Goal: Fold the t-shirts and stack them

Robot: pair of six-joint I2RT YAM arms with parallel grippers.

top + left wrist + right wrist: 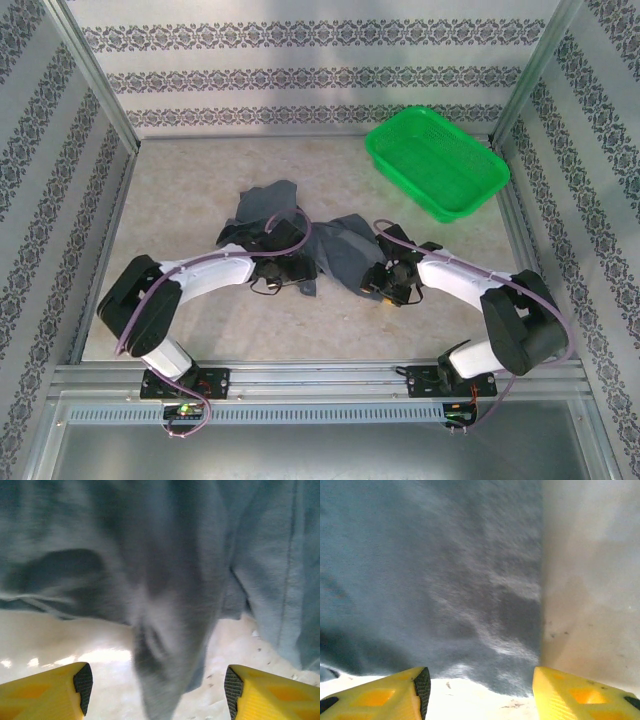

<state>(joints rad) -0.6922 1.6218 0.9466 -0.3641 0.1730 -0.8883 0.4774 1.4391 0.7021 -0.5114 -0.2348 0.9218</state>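
One camera high, two down low

The top camera sits high behind the arms (210, 275) and looks down on the whole desk (200, 175). The wrist cameras look past the left pincer (157, 689) and the right pincer (480, 687), very close to the grey t-shirt (340, 250) that all three views share.

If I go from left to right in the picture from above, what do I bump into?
The left arm's black elbow → crumpled grey t-shirt → green basket.

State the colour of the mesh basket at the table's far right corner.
Bright green. The basket shows best in the top external view.
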